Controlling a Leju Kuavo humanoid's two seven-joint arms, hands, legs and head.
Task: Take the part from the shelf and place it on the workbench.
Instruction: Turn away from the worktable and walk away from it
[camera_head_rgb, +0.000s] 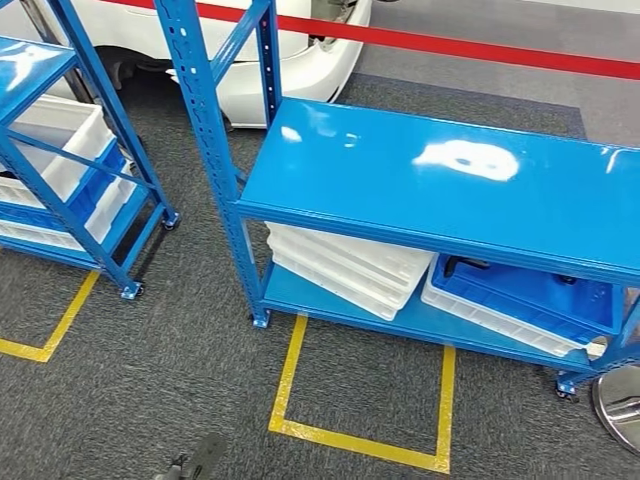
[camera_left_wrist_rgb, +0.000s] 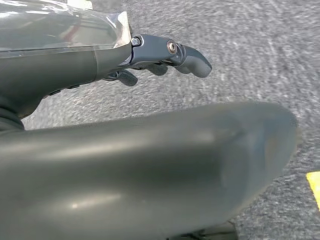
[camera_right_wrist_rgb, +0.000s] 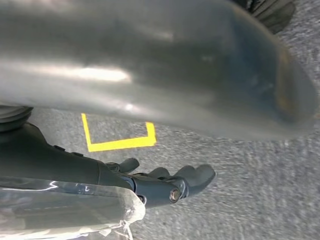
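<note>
Grey left hand (camera_left_wrist_rgb: 158, 55) and right hand (camera_right_wrist_rgb: 162, 182) hang empty.

No legible text, label, brand, number or sign appears on any surface in the three views. The blue shelf (camera_head_rgb: 453, 180), the white trays (camera_head_rgb: 347, 265) and the blue tray (camera_head_rgb: 528, 295) beneath it carry no readable marking. The yellow floor tape (camera_head_rgb: 362, 440) forms plain outlines on the carpet without lettering.
</note>
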